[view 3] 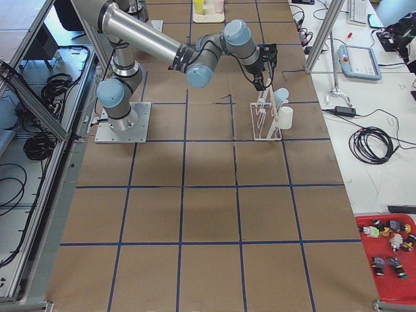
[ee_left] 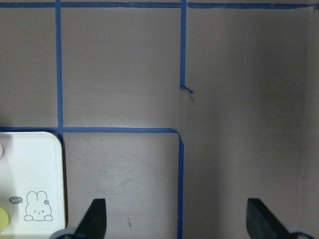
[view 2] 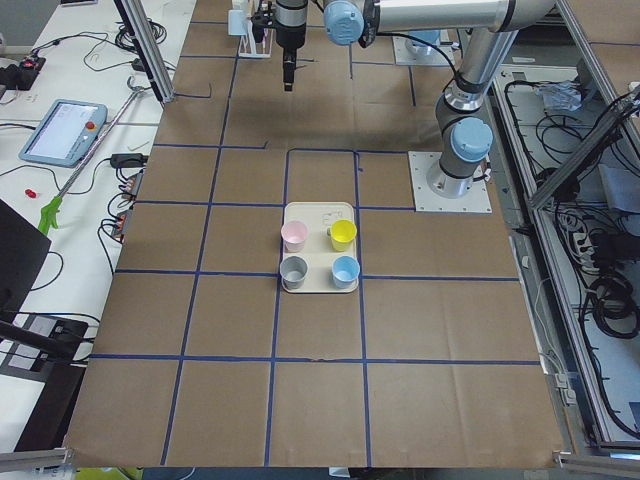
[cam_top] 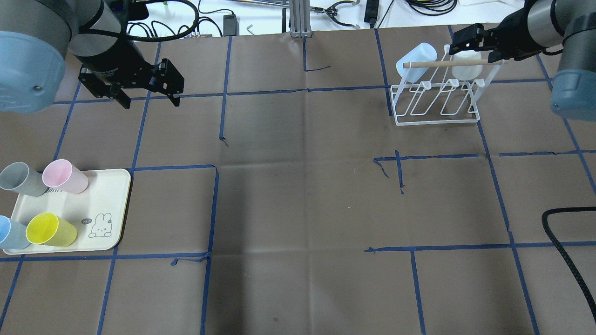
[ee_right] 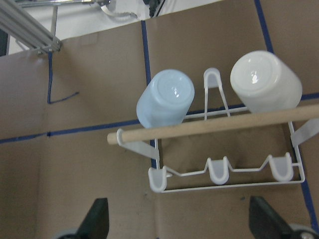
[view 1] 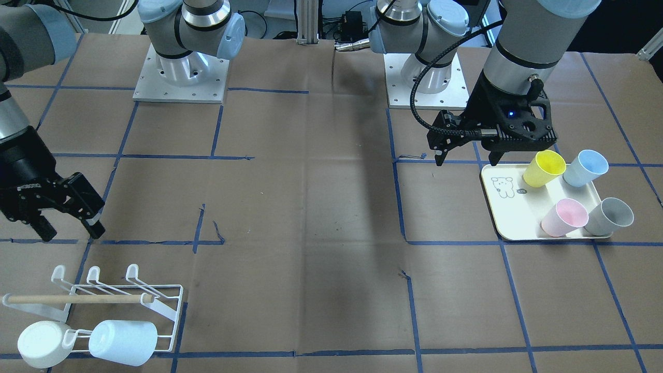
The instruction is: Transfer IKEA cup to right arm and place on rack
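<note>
Four IKEA cups (view 2: pixel 318 255) upright on the cream tray (cam_top: pixel 109 193), on the robot's left side of the table (cam_top: pixel 302 186). Yellow cup (cam_top: pixel 50 229) and blue cup (cam_top: pixel 11 232) in the row nearer the robot, pink cup (cam_top: pixel 65 176) and grey cup (cam_top: pixel 22 179) in the row beyond. Yellow cup just beside the tray's bunny drawing (cam_top: pixel 101 225). None held by either arm.

Two more cups mouth-down on the white wire rack (ee_right: pixel 218 172) at the far right of the table: pale blue cup (ee_right: pixel 166 98) and white cup (ee_right: pixel 265 81), one prong apart in the same row, bases tilted up past the wooden dowel (ee_right: pixel 214 127).

Right gripper (view 1: pixel 67 228) poised just above and beside the rack, fingers spread wide, nothing between them.

Left gripper (cam_top: pixel 152 102) over bare table, to the right of the tray and apart from the cups, fingers likewise parted and gripping nothing.
</note>
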Controlling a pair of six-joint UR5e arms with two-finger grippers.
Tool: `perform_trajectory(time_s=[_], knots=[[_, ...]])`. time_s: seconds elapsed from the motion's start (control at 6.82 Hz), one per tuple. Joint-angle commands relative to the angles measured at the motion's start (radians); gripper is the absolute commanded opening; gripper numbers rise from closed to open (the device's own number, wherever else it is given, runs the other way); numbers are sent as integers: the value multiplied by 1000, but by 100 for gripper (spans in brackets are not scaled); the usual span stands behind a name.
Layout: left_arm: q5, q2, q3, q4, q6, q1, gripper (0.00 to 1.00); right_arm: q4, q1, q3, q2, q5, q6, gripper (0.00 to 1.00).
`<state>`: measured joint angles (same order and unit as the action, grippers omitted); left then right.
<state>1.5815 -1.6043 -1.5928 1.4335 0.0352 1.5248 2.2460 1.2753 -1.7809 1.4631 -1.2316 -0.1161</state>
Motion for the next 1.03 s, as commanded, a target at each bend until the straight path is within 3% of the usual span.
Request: perform_trajectory(time_s=[0.0,0.59,0.88], knots=[[0,1,1,1,0,0,100,-196,59,18,37,-64,9,100],[0,1,1,1,2,0,100,-498,180,23,170,-233,125,100],[0,1,1,1,2,0,100,-528,269,35,200,-285,176,100]])
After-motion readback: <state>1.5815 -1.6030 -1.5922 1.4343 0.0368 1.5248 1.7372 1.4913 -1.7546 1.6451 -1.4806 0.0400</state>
